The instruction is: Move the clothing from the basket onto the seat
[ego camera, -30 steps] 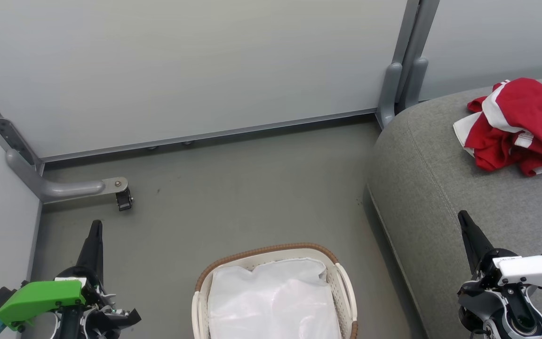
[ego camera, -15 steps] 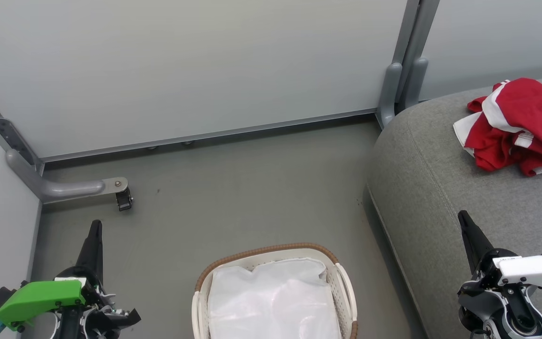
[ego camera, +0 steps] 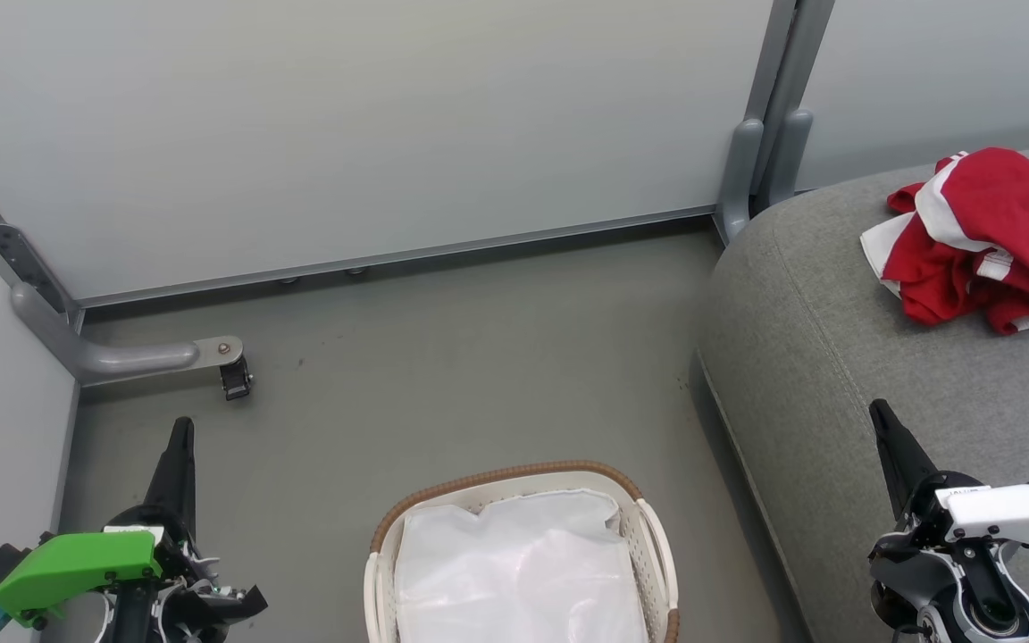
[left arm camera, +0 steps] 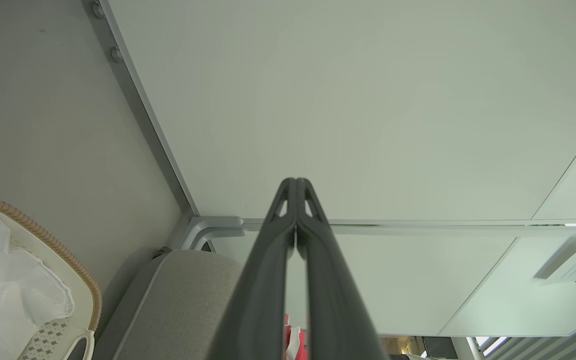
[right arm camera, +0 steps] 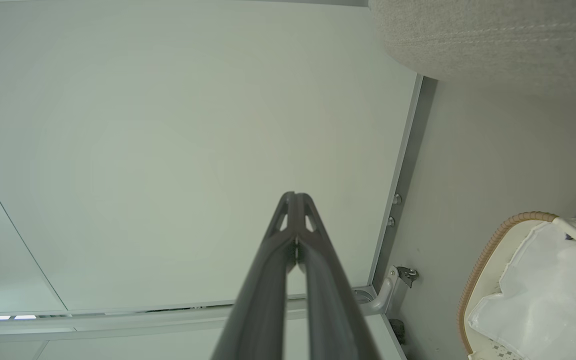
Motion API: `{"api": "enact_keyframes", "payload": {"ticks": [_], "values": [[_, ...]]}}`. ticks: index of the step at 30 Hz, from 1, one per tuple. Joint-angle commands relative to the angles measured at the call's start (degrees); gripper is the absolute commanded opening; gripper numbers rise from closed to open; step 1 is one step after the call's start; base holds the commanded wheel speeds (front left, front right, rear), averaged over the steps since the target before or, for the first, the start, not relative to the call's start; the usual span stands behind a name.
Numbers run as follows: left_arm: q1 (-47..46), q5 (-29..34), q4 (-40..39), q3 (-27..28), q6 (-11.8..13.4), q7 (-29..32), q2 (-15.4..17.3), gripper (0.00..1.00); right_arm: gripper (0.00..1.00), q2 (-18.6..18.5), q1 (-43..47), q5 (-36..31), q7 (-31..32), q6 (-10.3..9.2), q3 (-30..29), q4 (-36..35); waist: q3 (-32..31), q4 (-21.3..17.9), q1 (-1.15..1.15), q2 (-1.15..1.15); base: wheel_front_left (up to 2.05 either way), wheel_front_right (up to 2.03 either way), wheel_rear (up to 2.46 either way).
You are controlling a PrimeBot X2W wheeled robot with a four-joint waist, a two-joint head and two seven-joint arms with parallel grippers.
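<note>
The red clothing lies in a heap on the grey seat, far off to the right of the basket. A white cloth lines the basket. The left hand, left of the basket, and the right hand, right of it, are both pinched tight, holding nothing.

Before us, at the near middle of the floor, stands the basket, with the liner cloth lying in it. To our right the seat runs beside the basket with a strip of floor between them. The clothing lies heaped on the seat's far right part, well apart from the basket. Behind the floor stands a wall panel, and a post rises by the seat's far corner. At the far left a caster foot rests on the floor. Our left end effector hangs left of the basket, our right end effector right of it, over the seat.
</note>
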Motion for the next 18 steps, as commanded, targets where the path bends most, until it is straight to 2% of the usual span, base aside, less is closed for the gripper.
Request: {"api": "enact_keyframes", "payload": {"ticks": [1, 18], "values": [[-0.8, 0.4, -0.1, 0.2, -0.4, 0.2, 0.0, 0.0, 0.0, -0.3, 0.6, 0.2, 0.2, 0.0, -0.1, -0.2, 0.0, 0.0, 0.0, 0.0, 0.0, 0.0, 0.0], [-0.8, 0.4, -0.1, 0.3, -0.4, 0.2, 0.0, 0.0, 0.0, -0.3, 0.6, 0.2, 0.2, 0.0, -0.1, -0.2, 0.0, 0.0, 0.0, 0.0, 0.0, 0.0, 0.0]]}}
